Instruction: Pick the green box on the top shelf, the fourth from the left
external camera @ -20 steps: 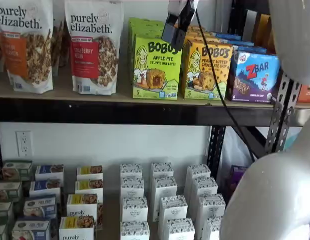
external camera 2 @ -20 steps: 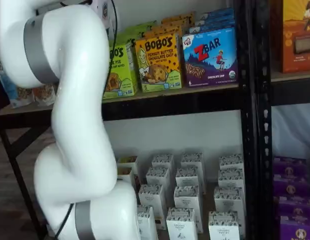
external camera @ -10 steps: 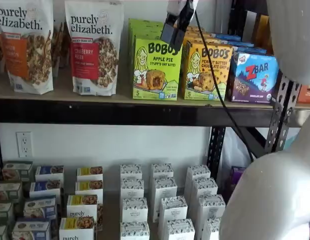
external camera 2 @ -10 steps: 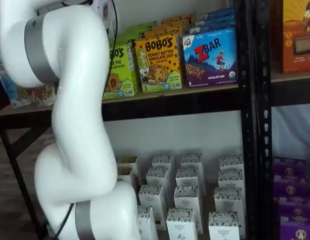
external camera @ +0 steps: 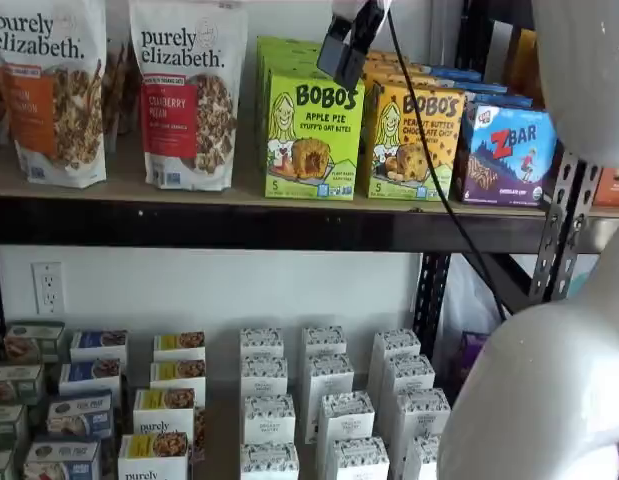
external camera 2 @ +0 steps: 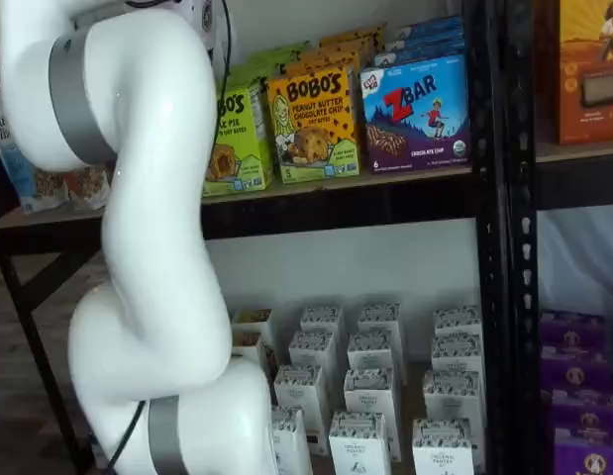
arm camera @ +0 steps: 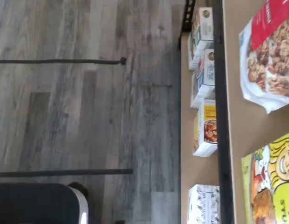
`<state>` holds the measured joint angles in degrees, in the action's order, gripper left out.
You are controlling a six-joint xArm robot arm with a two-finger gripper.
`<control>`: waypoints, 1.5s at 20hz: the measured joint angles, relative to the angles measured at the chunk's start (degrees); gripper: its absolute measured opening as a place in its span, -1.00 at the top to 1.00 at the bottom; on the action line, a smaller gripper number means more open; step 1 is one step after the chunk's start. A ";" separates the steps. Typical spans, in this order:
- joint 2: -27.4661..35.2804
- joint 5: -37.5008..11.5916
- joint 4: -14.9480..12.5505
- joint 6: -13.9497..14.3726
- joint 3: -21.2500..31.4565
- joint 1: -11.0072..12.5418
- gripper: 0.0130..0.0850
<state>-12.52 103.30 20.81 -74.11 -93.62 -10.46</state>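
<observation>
A pale wall [external camera: 219,285] backs the shelving, carrying a white electrical outlet [external camera: 48,287] at the left. Dark perforated metal uprights [external camera 2: 499,247] and a diagonal brace [external camera 2: 44,282] frame the rack. The floor [arm camera: 88,116] is grey wood-look plank, crossed by two thin dark bars [arm camera: 60,61]; in a shelf view it appears as brownish boards [external camera 2: 14,396] beneath the rack. Lighting is even and diffuse.

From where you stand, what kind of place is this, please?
Probably a mock grocery store or stockroom. A metal-framed top shelf holds retail snacks in rows: the green box of Bobo's Apple Pie bites, Purely Elizabeth granola bags, and small white cartons below.
</observation>
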 joint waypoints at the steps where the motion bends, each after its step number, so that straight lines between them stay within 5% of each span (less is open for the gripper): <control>1: 0.01 -0.40 0.15 -0.01 -0.01 0.04 -1.00; 30: 4.40 -5.58 0.07 -3.80 -3.16 3.56 -1.00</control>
<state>-8.13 97.72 20.88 -77.91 -96.78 -6.90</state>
